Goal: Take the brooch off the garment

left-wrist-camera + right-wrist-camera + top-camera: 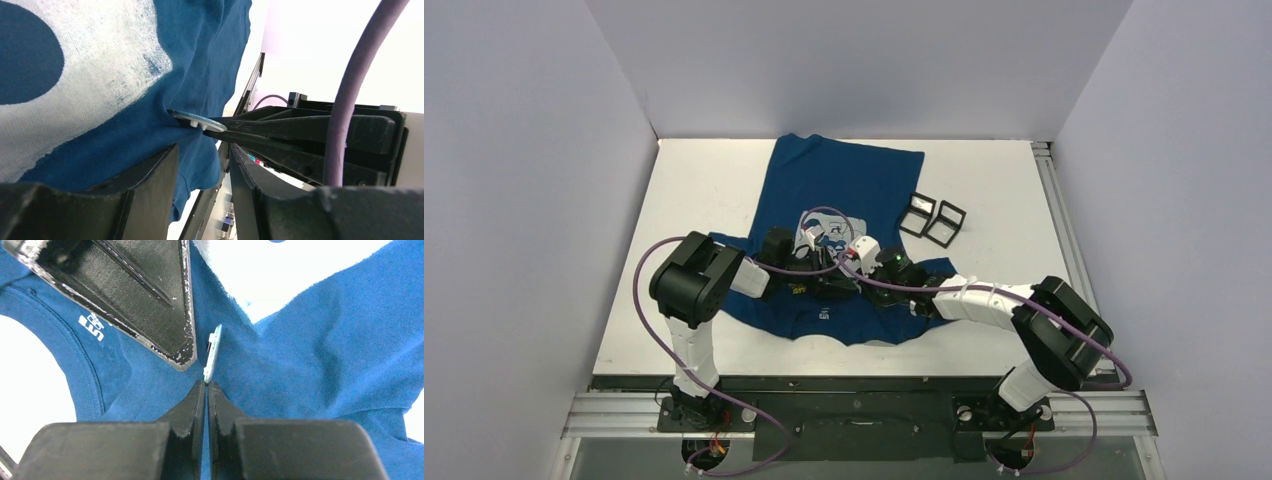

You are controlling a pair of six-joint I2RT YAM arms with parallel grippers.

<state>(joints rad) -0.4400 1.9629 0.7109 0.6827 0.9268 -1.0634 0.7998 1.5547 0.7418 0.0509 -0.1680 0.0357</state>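
Observation:
The garment (844, 180) is a dark blue T-shirt with a pale print (829, 232), lying flat on the white table (704, 200). The brooch (214, 352) is a small pale disc seen edge-on, standing off a tented fold of cloth just below the print; it also shows in the left wrist view (197, 120). My right gripper (206, 383) is shut, its tips pinching the brooch's lower edge. My left gripper (202, 150) is open at a fold of the shirt (200, 75) right beside the brooch. One left finger (150, 290) lies on the cloth. In the top view both grippers (834, 272) meet mid-shirt, hiding the brooch.
Two small black square frames (932, 218) lie on the table right of the shirt. Pale walls close in the left, back and right sides. A metal rail (1054, 200) runs along the table's right edge. Purple cables loop over both arms.

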